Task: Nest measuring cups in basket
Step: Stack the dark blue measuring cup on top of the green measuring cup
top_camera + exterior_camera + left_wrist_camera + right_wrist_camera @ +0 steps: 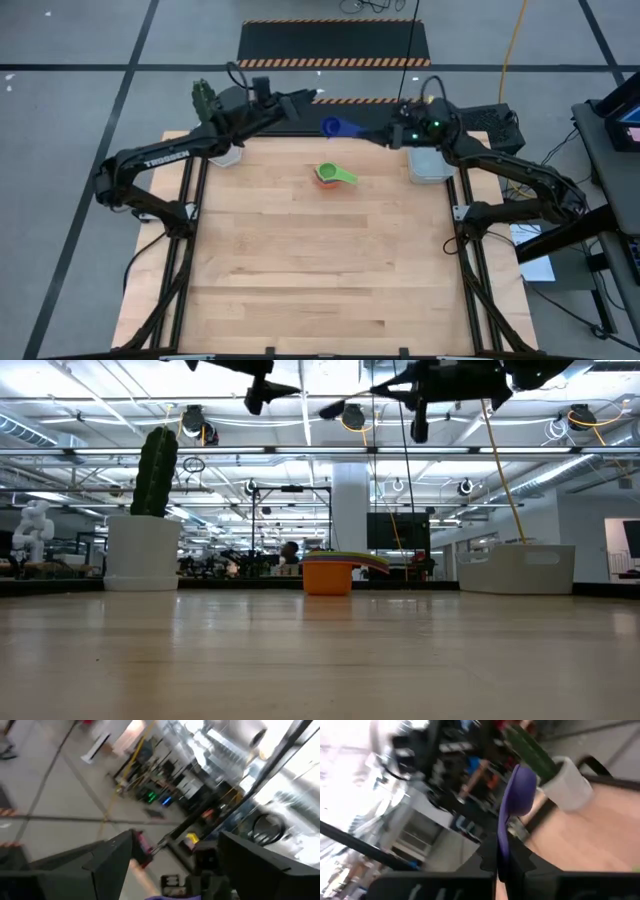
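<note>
- The right claw point(352, 132) hangs above the far edge of the pale wooden worktop point(320, 270), toward 12 o'clock from the worktop's middle, and is pinched tight on the flat handle of a dark blue plastic measuring cup point(332, 127).
- In the right wrist view that dark blue cup point(516, 800) stands up on edge between the 2 dark fingers, its round bowl pointing away from the wrist.
- The left claw point(305, 97) is raised near the same far edge, at about 11 o'clock, its tip pointing toward the blue cup but apart from it; its fingers point(112, 860) are spread wide and nothing sits between them.
- A nested stack of measuring cups point(333, 176) rests on the worktop, well past centre toward 12 o'clock: a green cup on top with its handle pointing toward 4 o'clock, an orange bowl under it.
- From table height the stack point(330, 573) shows an orange bowl with thin coloured rims layered on top.
- The pale grey translucent rectangular plastic basket point(428, 166) sits at the far right, about 2 o'clock, partly under the right arm; I cannot tell what is in it.
- A white pot holding a green cactus point(143, 510) stands at the far left corner, about 10 o'clock.
</note>
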